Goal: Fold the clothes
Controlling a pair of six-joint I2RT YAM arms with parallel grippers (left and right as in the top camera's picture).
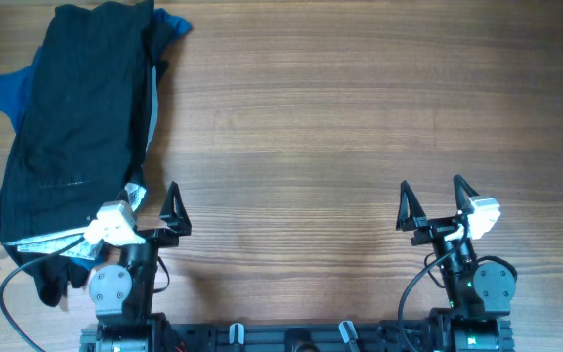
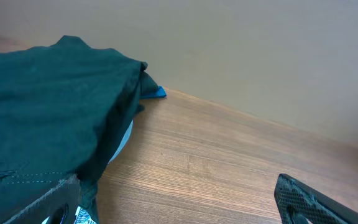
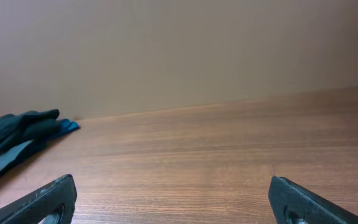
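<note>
**Q:** Overhead: how are things arranged?
**A:** The clothes lie heaped at ten o'clock on the table. The left gripper sits at seven, by the heap's near corner, and the right gripper at five, well apart. Both are spread wide and empty, probably ready to pinch cloth.

**Q:** Left wrist?
**A:** The clothes fill nine o'clock, beside the left gripper.

**Q:** Right wrist?
**A:** The clothes lie far off at nine. The right gripper faces bare wood, likely folding room.

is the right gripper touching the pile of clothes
Apart. The overhead view shows the right gripper on the right, with a wide stretch of bare table between it and the clothes piled at far left.
</note>
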